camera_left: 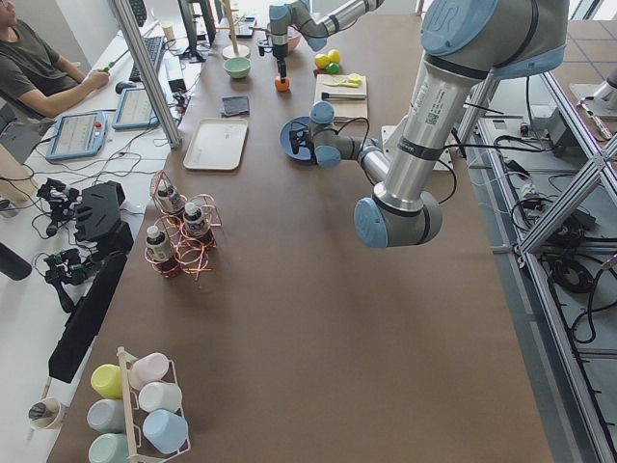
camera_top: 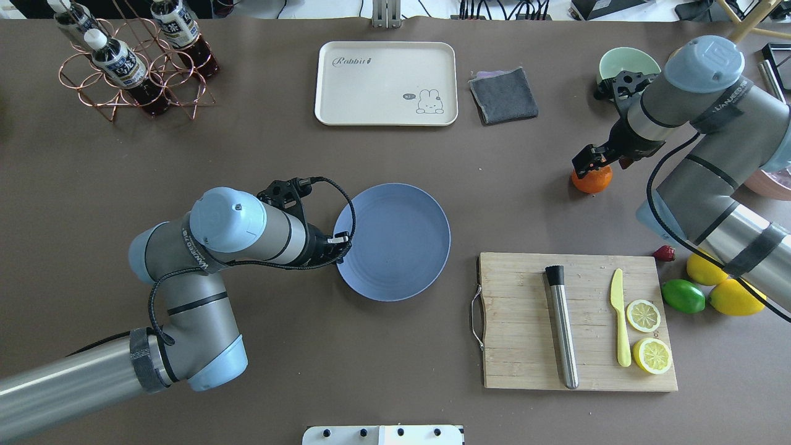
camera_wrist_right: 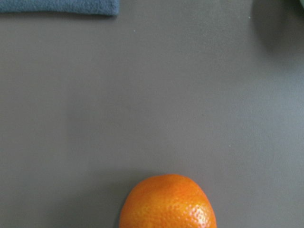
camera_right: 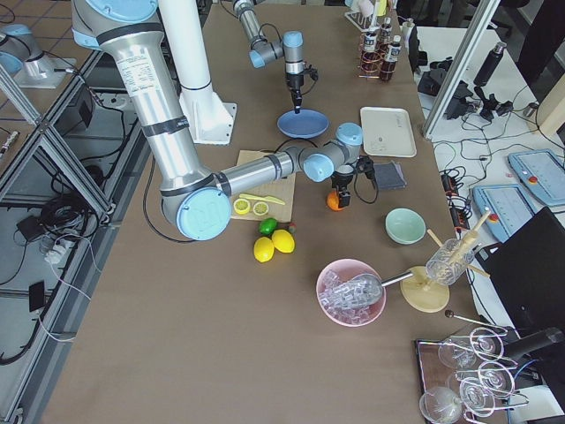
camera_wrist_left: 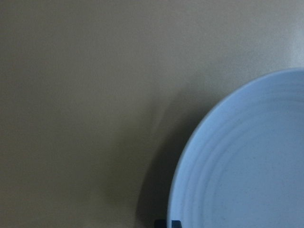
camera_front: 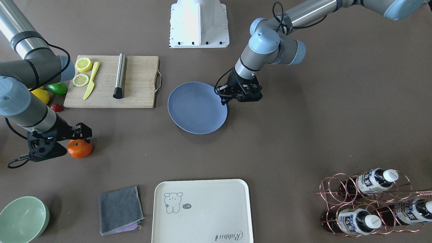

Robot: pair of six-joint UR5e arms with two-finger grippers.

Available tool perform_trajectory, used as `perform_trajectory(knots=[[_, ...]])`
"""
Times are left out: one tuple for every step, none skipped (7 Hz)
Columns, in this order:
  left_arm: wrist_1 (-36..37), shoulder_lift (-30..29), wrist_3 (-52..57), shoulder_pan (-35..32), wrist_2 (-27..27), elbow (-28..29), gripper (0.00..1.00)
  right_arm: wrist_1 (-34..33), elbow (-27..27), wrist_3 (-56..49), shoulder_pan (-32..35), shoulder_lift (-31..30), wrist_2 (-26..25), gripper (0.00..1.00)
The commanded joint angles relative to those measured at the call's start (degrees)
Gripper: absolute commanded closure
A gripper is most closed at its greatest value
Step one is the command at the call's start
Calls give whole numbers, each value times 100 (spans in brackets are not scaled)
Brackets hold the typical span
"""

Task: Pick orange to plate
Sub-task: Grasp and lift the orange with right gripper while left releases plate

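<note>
The orange [camera_wrist_right: 167, 202] sits directly below the right gripper [camera_top: 593, 164] jaws.

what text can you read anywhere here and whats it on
"Rabbit": script on the cream tray.
"hi~": speech bubble beside the bunny drawing on that tray.
Bottle labels: printed, too small to read.
Lettering on the arm bands: too blurred to read.

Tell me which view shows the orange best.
Exterior front-facing: the orange shows nearly whole, with only its upper edge covered by the right hand. The right wrist view is sharpest but crops its lower part. Overhead shows it partly hidden under the hand; both side views show it tiny.
</note>
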Motion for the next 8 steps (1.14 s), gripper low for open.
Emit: perform_trajectory(knots=[[-2, -87, -1, 34, 6, -19, 67, 457, -306, 42, -18, -18, 4, 10], [-2, -87, -1, 7, -3, -63, 18, 477, -290, 320, -27, 34, 13, 77], [-2, -70, -1, -62, 6, -159, 3, 477, -220, 341, -35, 87, 65, 100], [7, 0, 7, -194, -37, -317, 3, 381, -28, 610, -35, 262, 109, 100], [25, 131, 42, -369, -168, -501, 3, 267, 261, 1257, -227, 455, 127, 100], [16, 333, 60, -754, -692, -616, 3, 40, 630, 1934, -525, 657, 110, 100], [16, 509, 78, -1140, -1071, -756, 3, -145, 816, 2750, -884, 1016, 5, 100], [16, 893, 348, -1362, -1275, -1036, 3, -260, 896, 3428, -1288, 1367, -335, 100]])
